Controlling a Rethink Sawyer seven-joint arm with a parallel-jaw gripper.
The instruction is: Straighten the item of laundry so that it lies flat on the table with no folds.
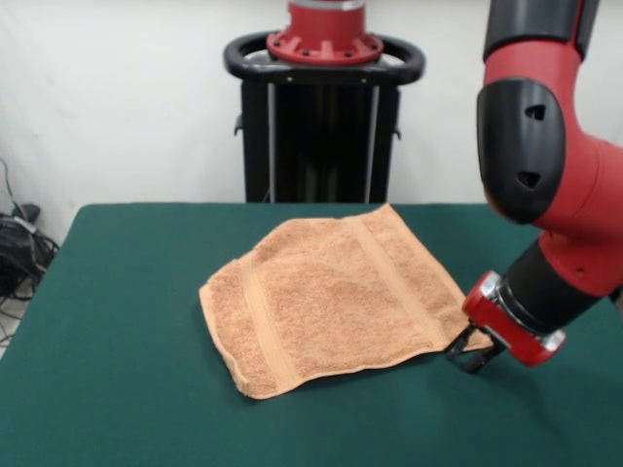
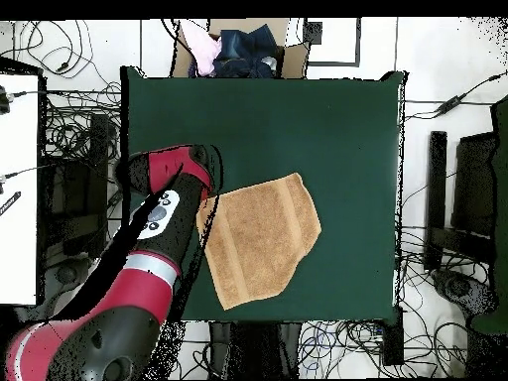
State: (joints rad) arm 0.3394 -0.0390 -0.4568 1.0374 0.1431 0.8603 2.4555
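Towel [image 1: 336, 297] lies spread on the green table [image 1: 117, 389], near its middle, mostly flat, two woven bands visible. Gripper [image 1: 474, 352] is low at the towel's corner, fingertips at the cloth edge. I cannot tell whether it grips the cloth. In the overhead view the arm [image 2: 149, 248] hides that corner.

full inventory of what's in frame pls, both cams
towel: 1, light orange-tan, about mid-table, mostly spread out, two woven bands across it
table: 1, dark green top, under the towel
box: 1, cardboard, holding dark and pink fabric, off one table edge in the overhead view
cables: many, dark, on the floor around the table
pedestal: 1, black with red top, behind the table
arm: 1, red and black, over one side of the table
gripper: 1, black, low at the towel's corner; open or shut unclear
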